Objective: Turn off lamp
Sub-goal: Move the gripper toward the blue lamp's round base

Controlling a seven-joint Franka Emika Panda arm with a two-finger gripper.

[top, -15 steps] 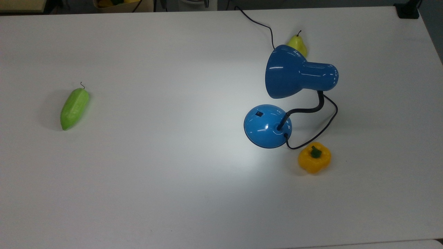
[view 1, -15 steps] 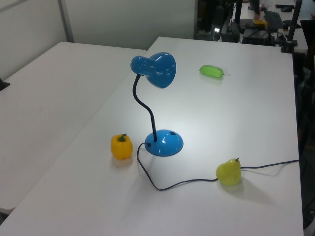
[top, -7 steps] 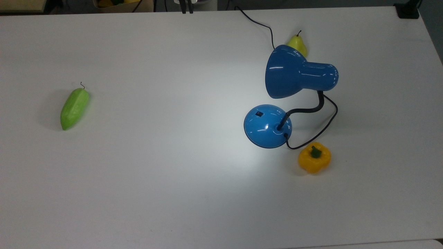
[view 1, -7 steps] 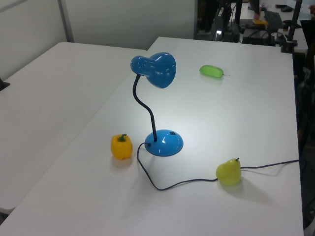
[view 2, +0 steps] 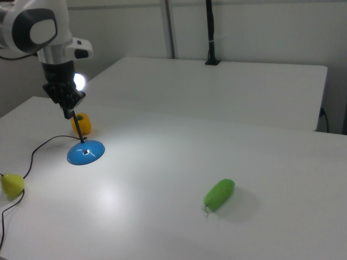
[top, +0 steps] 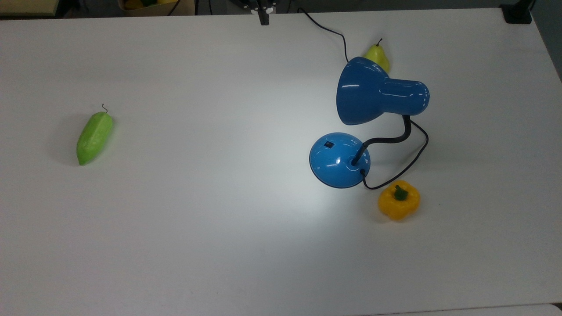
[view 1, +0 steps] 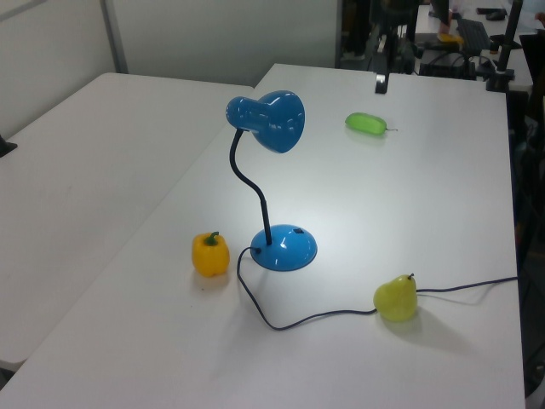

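A: Lamp (top: 369, 123) status?
B: Lit. Bright patch spilled on the table (top: 197, 245) beside its base. Yellow pepper (top: 398, 202) sat near the base, pear (top: 377, 56) behind the shade, green pod (top: 94, 137) well apart.
A: Gripper (top: 263, 17)?
B: At the table's far edge, well apart from the lamp. Its fingers were together.
A: Progress?
B: Barely started, I'd say; switch (top: 328, 143) untouched, approach and press left.
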